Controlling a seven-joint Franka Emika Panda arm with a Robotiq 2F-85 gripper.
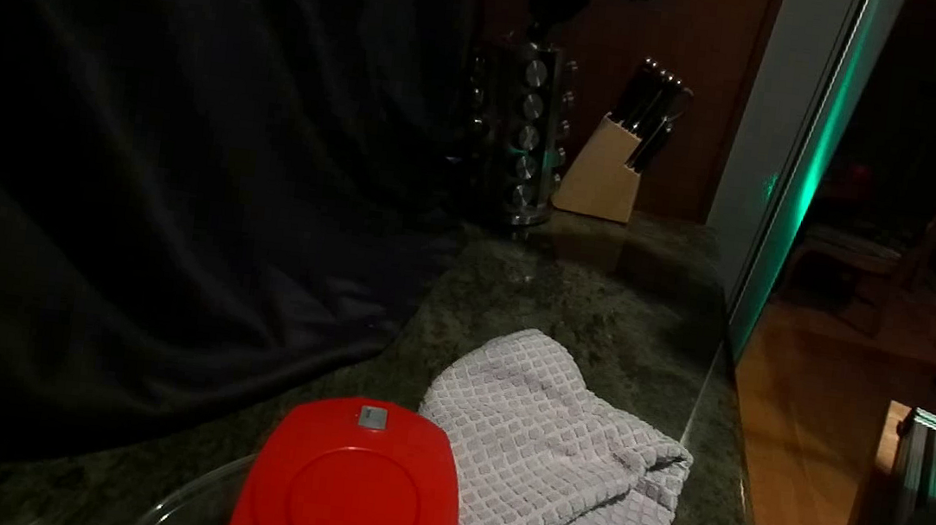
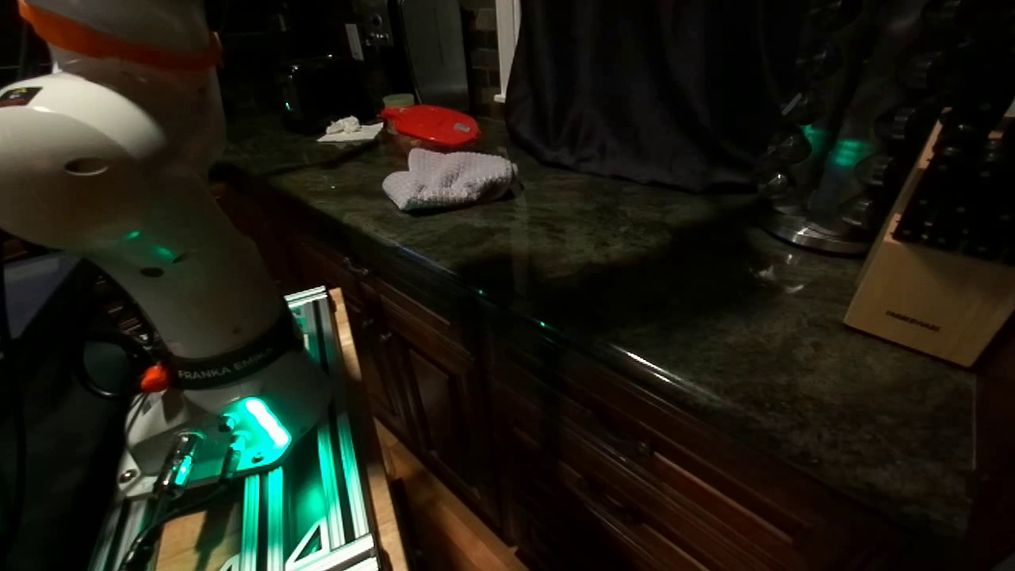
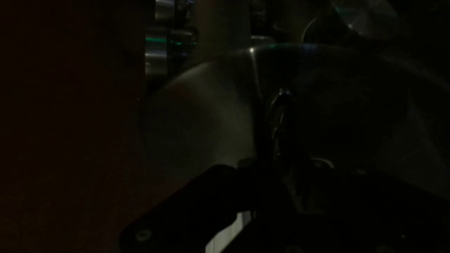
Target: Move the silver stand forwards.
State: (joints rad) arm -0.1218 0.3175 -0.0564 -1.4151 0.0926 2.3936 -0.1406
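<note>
At the short end of the bench (image 1: 578,291), toward the back edge: silver stand (image 1: 525,134), upright, column of round chrome knobs (image 1: 532,106) visible, left side lost against the black curtain (image 1: 336,196). Gripper (image 1: 537,33) over the stand's top, just a dark shape there. Wrist view nearly black: fingers (image 3: 197,202) from the bottom, over the stand's round top plate (image 3: 204,123), near a narrow shiny piece (image 3: 281,97) in its middle. Can't tell whether the gripper is clenched, released or grasping; contact unclear too.

In an exterior view the frame cuts off the stand's top, and the knife block (image 2: 924,293) overlaps its right side; block runs off the frame edge, lettering (image 2: 912,321) blurry. Those two touching or apart: can't tell. Block is by the end corner, nearer the front edge than the stand.

Red item (image 1: 357,494) cut by the frame bottom in an exterior view, clear curved rim (image 1: 185,489) beside it mostly out of frame. Grey-white textured towel (image 1: 527,443) right next to it, well apart from the stand. Only in an exterior view: crumpled white paper (image 2: 343,125) toward the bench's opposite end, dark wood drawers (image 2: 634,448) below the front edge. Arm (image 2: 87,143) there has its upper part cut off; green base light (image 2: 266,423) in both exterior views.

Chair (image 1: 861,243) beyond the front edge, dim, half lost in shadow, on wood floor (image 1: 796,453). Bench top dark, mottled, glossy along the front edge. Room dim.
</note>
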